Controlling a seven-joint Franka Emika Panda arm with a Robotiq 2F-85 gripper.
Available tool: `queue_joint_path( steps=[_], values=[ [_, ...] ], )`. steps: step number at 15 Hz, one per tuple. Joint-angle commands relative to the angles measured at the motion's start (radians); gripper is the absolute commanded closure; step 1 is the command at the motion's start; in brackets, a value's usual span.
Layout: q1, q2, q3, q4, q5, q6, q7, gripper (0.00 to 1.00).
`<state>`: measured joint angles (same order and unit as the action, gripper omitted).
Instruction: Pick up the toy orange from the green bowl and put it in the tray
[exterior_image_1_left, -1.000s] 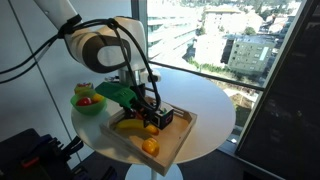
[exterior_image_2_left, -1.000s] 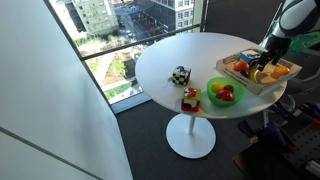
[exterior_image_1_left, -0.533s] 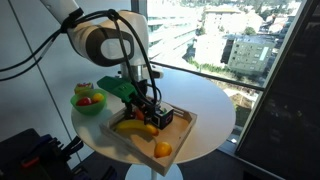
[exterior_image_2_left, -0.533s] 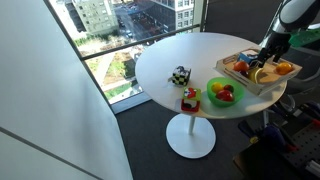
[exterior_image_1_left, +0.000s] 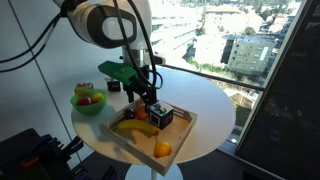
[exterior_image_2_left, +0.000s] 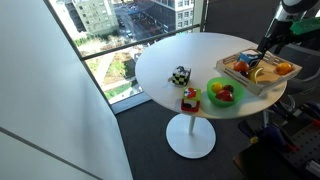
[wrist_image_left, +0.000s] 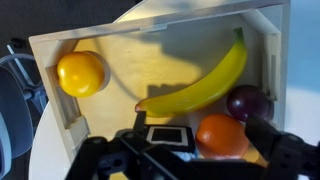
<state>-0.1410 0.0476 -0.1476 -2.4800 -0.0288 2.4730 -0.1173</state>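
The toy orange (wrist_image_left: 80, 73) lies in a corner of the light wooden tray (wrist_image_left: 160, 20). It also shows in both exterior views (exterior_image_1_left: 162, 149) (exterior_image_2_left: 284, 68). The tray (exterior_image_1_left: 187, 130) (exterior_image_2_left: 243, 84) also holds a banana (wrist_image_left: 195, 85), a redder orange fruit (wrist_image_left: 222, 135), a dark plum (wrist_image_left: 247, 102) and a small black box (wrist_image_left: 168, 135). My gripper (wrist_image_left: 190, 165) (exterior_image_1_left: 148, 93) (exterior_image_2_left: 268, 45) is open and empty, hanging above the tray. The green bowl (exterior_image_1_left: 88, 104) (exterior_image_2_left: 224, 94) stands beside the tray with red and yellow fruit in it.
The round white table (exterior_image_1_left: 205, 105) stands by a large window. A checkered toy (exterior_image_2_left: 180, 75) and a red toy (exterior_image_2_left: 190, 100) sit on the table beyond the bowl. The tray reaches close to the table's edge.
My gripper has risen from low over the tray to a little higher. The toy orange rolled a little toward the tray's corner and lies still.
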Motion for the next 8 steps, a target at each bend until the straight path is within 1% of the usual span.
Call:
queue_joint_path(
  steps=[1,8],
  values=[
    [0.009,-0.063,0.011,0.008,0.009,-0.054,0.03,0.0],
    [0.027,-0.156,0.027,0.007,0.008,-0.121,0.045,0.0]
  ],
)
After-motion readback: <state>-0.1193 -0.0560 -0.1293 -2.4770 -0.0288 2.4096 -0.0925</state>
